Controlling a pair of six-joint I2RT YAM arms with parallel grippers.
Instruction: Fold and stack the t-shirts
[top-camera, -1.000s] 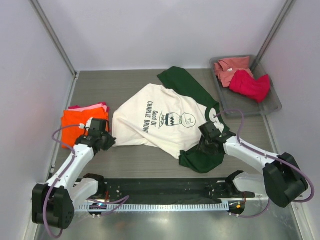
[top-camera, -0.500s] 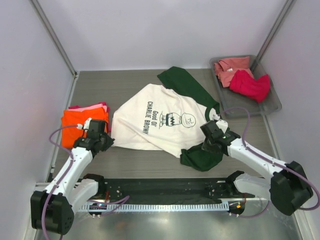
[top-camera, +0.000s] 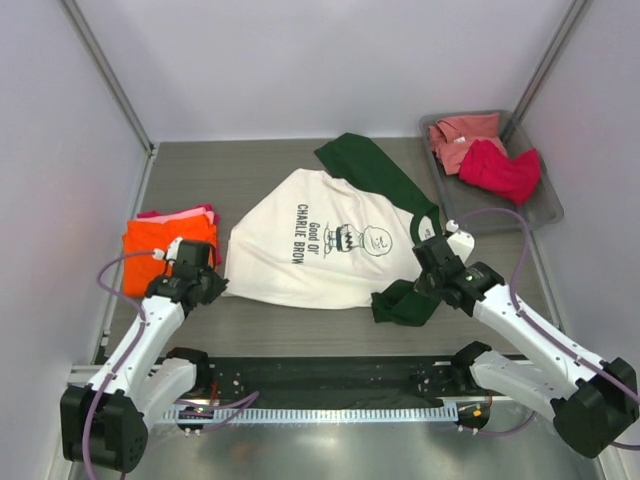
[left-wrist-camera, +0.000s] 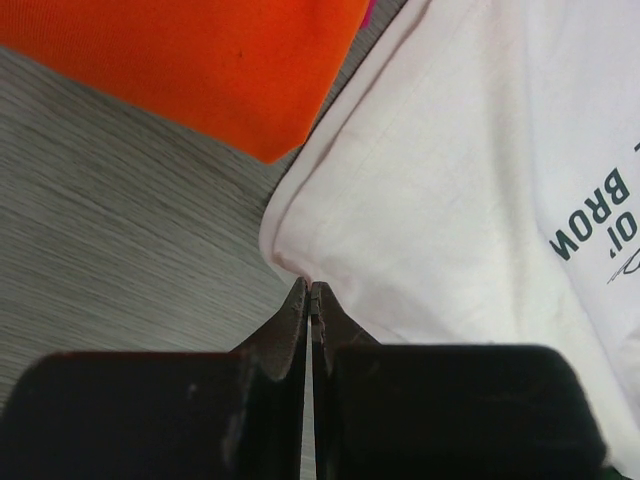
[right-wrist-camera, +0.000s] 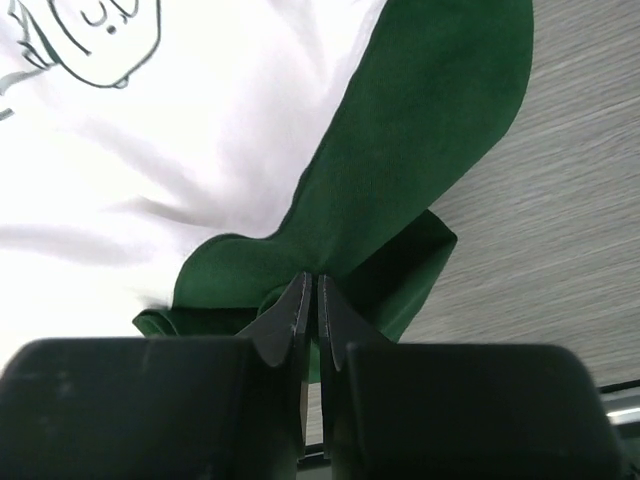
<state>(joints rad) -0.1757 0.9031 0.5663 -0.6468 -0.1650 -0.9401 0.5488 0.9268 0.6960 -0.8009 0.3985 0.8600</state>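
**Top external view.** The cream t-shirt (top-camera: 320, 250) lies print-up at the centre of the tabletop (top-camera: 250, 170). One dark green sleeve (top-camera: 365, 165) points to 12 o'clock. The other green sleeve (top-camera: 400, 305) is bunched at the 5 o'clock corner. The left claw (top-camera: 222, 288) sits at the shirt's 8 o'clock corner and the right claw (top-camera: 418, 292) sits on the bunched sleeve. At 9 o'clock of the shirt, just beside it, the folded orange t-shirt (top-camera: 145, 250) lies on a pink t-shirt (top-camera: 190, 213). At 2 o'clock, a grey tray (top-camera: 548, 215) holds the salmon t-shirt (top-camera: 460, 135) and the crimson t-shirt (top-camera: 500, 170). Both are crumpled.

**Left wrist view.** The left claw is closed, its tips pinching the cream hem corner. The orange stack lies at 11 o'clock of the tips, close to the hem.

**Right wrist view.** The right claw is closed on the folded green sleeve cloth. The cream body lies at 10 o'clock and bare tabletop at 3 o'clock.
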